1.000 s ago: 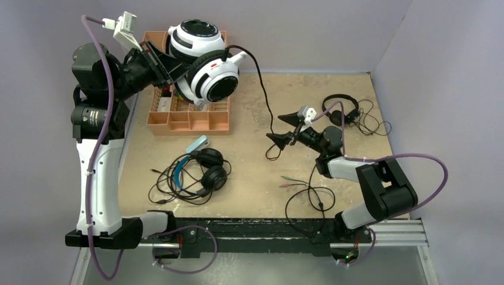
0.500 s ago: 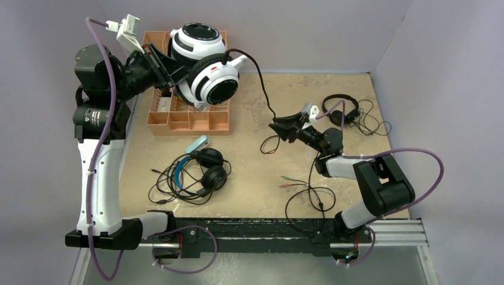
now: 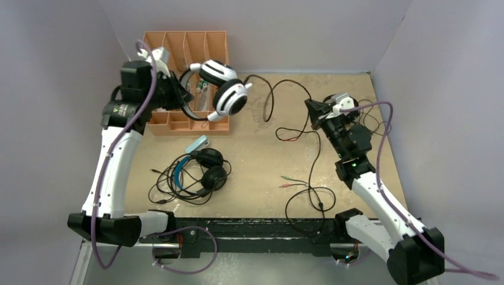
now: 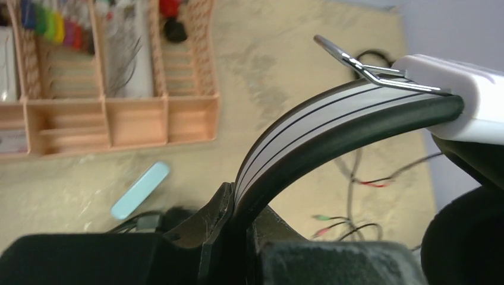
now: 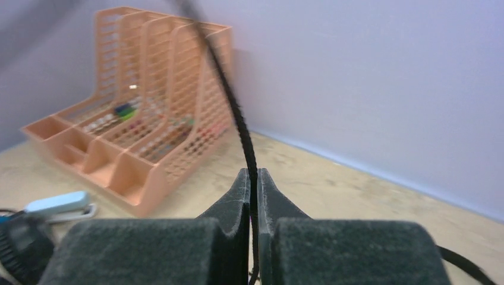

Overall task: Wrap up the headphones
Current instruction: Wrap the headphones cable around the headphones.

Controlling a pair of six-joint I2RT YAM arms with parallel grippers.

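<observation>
- My left gripper (image 4: pixel 236 209) is clenched on the headband (image 4: pixel 333 119) of the white-and-black headphones (image 3: pixel 224 94). The striped band comes straight up out of my closed fingers and curves off to the right.
- From above, that pair sits at the front right corner of the orange organizer (image 3: pixel 178 122), with both earcups side by side. I cannot tell from this angle whether the cups rest on the organizer or hang just over it.
- My right gripper (image 5: pixel 252 185) is pinched tight on the thin black cable (image 5: pixel 239 122), which rises from between my fingertips and leans up to the left.
- In the overhead view my right gripper (image 3: pixel 311 107) is at the far right part of the table (image 3: pixel 255 160), well apart from the white-and-black pair.
- The cable (image 3: pixel 270 95) leaves the near earcup, arcs across the tabletop and reaches my right fingers. From there it drops toward the near edge and ends in a loose loop.
- Its small green and red plugs (image 3: pixel 291 181) lie flat on the table near that loop.
- The headphones with the blue band (image 3: pixel 205 169) lie on the table in front of the organizer, with their own cord tangled around them.
- A small pale blue piece (image 3: pixel 197 144) lies between that pair and the organizer.
</observation>
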